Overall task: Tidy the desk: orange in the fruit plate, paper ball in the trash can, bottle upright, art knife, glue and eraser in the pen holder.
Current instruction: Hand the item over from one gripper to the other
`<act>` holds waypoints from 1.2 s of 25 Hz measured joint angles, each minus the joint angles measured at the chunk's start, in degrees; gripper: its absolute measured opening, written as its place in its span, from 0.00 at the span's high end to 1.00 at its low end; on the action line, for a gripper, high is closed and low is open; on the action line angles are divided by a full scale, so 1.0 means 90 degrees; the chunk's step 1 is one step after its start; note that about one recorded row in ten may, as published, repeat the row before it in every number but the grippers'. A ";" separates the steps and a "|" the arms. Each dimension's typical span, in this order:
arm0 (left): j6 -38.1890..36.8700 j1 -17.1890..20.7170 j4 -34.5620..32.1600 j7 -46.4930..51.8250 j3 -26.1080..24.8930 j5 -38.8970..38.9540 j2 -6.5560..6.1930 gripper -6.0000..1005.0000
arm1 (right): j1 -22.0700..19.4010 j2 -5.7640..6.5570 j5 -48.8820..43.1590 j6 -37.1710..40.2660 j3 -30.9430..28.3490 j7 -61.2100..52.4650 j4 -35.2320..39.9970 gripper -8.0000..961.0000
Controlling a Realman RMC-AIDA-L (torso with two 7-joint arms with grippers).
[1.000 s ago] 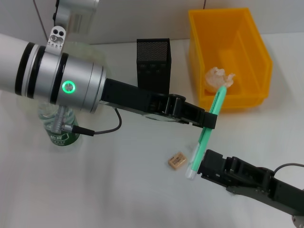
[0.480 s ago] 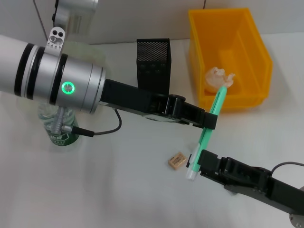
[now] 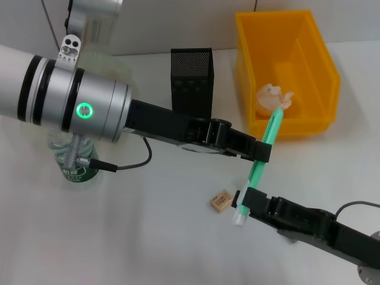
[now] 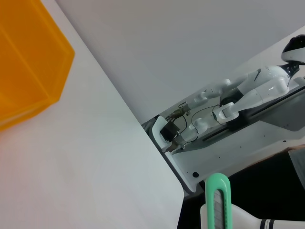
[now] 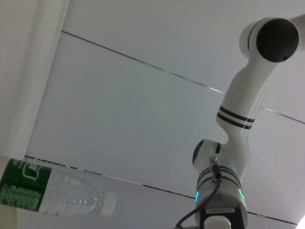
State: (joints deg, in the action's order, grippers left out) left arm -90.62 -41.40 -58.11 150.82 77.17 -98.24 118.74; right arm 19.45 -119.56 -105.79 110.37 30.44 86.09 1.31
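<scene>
**Art knife going into a two-arm hold, desk roughly half tidied**

Nearest the camera: right gripper reaches in from the lower right and is closing on the lower end of the green art knife. Left gripper clamps the same knife higher up, near its middle. The knife is tilted, off the table, white tip down. Looks like a hand-over or regrip; can't tell which arm ends up with it.

Just beside the knife tip: eraser lying on the table, not yet picked.

Further left: bottle mostly hidden behind the left forearm. Green label sits at the base, so I judge it upright.

Further back: black mesh pen holder, can't see whether anything is inside.

Back right: orange bin serving as the trash can, paper ball already in it.

Done by my read: paper ball, probably bottle. Left: knife and eraser into the holder. Glue, orange and fruit plate aren't visible, status unknown.
</scene>
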 joint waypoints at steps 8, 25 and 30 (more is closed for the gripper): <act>0.0000 -0.0025 0.0069 -0.0031 0.0000 0.0011 0.0000 0.81 | 0.0027 -0.0007 0.0000 -0.0038 -0.0039 0.0077 -0.0108 0.54; -0.0001 -0.0015 0.0069 -0.0061 0.0000 0.0089 0.0000 0.80 | 0.0045 -0.0007 -0.0003 -0.0049 -0.0075 0.0260 -0.0238 0.70; -0.0010 -0.0013 0.0069 -0.0063 0.0000 0.0089 0.0000 0.79 | 0.0070 -0.0007 -0.0002 -0.0049 -0.0074 0.0298 -0.0270 0.78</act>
State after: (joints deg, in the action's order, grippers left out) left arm -90.71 -41.51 -57.48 150.25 77.17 -97.44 118.74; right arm 20.08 -119.62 -105.81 109.93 29.78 88.77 -1.12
